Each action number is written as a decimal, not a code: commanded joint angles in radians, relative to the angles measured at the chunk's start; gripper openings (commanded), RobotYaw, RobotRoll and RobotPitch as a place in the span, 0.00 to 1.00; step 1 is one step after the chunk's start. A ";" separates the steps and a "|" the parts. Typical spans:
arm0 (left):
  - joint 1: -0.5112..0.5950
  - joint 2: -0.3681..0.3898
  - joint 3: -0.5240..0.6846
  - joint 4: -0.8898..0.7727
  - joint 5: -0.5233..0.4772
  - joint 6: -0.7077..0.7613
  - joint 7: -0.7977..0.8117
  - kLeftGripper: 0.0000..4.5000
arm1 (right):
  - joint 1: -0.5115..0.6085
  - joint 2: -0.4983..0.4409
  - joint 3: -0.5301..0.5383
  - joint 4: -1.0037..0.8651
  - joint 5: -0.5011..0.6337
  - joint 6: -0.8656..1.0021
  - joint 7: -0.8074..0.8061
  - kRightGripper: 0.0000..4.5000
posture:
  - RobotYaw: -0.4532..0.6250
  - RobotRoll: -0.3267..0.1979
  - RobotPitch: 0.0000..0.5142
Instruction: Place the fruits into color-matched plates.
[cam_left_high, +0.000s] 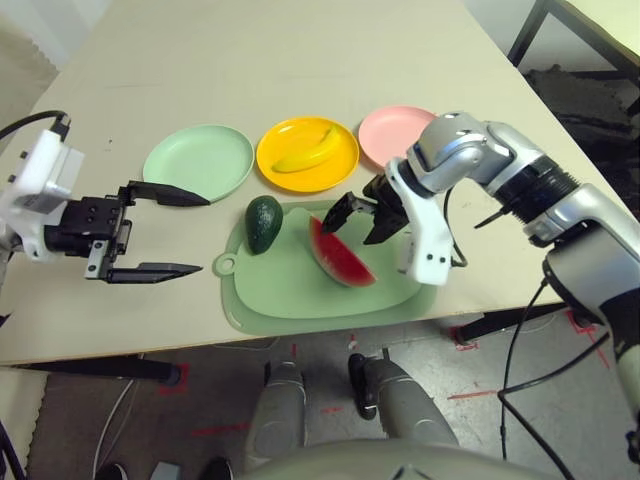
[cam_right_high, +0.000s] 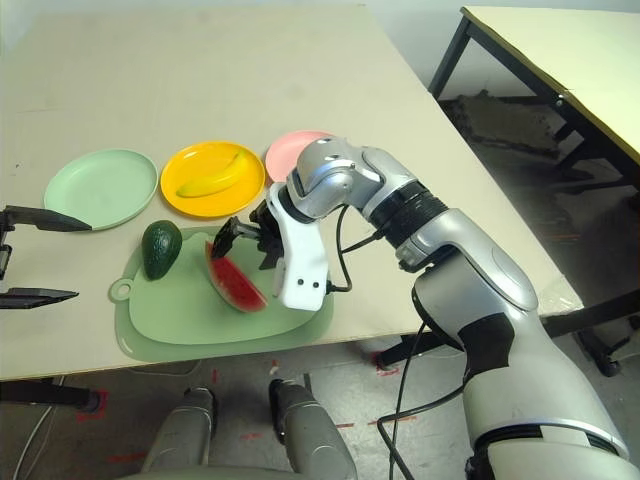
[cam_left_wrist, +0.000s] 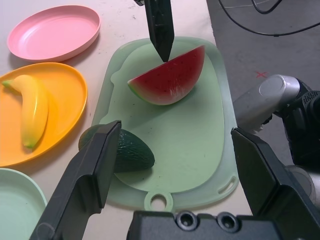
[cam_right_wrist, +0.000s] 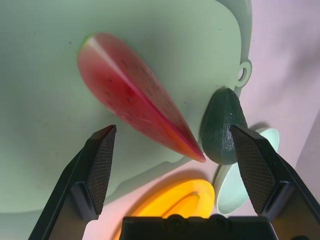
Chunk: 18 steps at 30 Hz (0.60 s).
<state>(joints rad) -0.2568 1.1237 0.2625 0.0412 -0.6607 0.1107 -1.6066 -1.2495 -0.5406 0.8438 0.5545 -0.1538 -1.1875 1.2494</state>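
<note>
A red watermelon wedge (cam_left_high: 340, 255) lies on its side on a pale green cutting mat (cam_left_high: 300, 295). My right gripper (cam_left_high: 347, 232) hangs open just over the wedge's far end, with one finger on either side of it. Next to the wedge, at the mat's left corner, lies the dark green avocado (cam_left_high: 264, 223). The yellow banana (cam_left_high: 305, 150) rests in the yellow-orange plate (cam_left_high: 340, 170). A mint green plate (cam_left_high: 198, 160) and a pink plate (cam_left_high: 395, 130) flank it, both bare. Left of the mat, my left gripper (cam_left_high: 204, 234) is open above the table and holds nothing.
The mat lies close to the table's front edge (cam_left_high: 300, 340). Black cables (cam_left_high: 520, 340) hang from my right forearm past the table's right corner. A second table (cam_right_high: 560, 50) stands off to the right.
</note>
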 joint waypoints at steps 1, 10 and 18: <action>-0.010 -0.001 0.005 0.007 0.014 -0.009 -0.008 1.00 | 0.014 0.010 0.009 -0.012 0.009 0.008 0.014 0.99 | 0.51 0.62 0.36; -0.038 -0.011 -0.015 0.016 0.019 -0.015 -0.008 1.00 | 0.044 0.053 0.013 0.064 -0.050 0.017 0.018 0.99 | 0.50 0.62 0.37; -0.052 -0.013 -0.014 0.024 0.027 -0.020 -0.008 1.00 | 0.038 0.103 0.010 0.200 -0.119 0.018 0.018 0.99 | 0.51 0.62 0.38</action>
<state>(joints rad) -0.3071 1.1167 0.2589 0.0622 -0.6424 0.0977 -1.6066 -1.2118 -0.4407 0.8460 0.7352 -0.2550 -1.1646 1.2593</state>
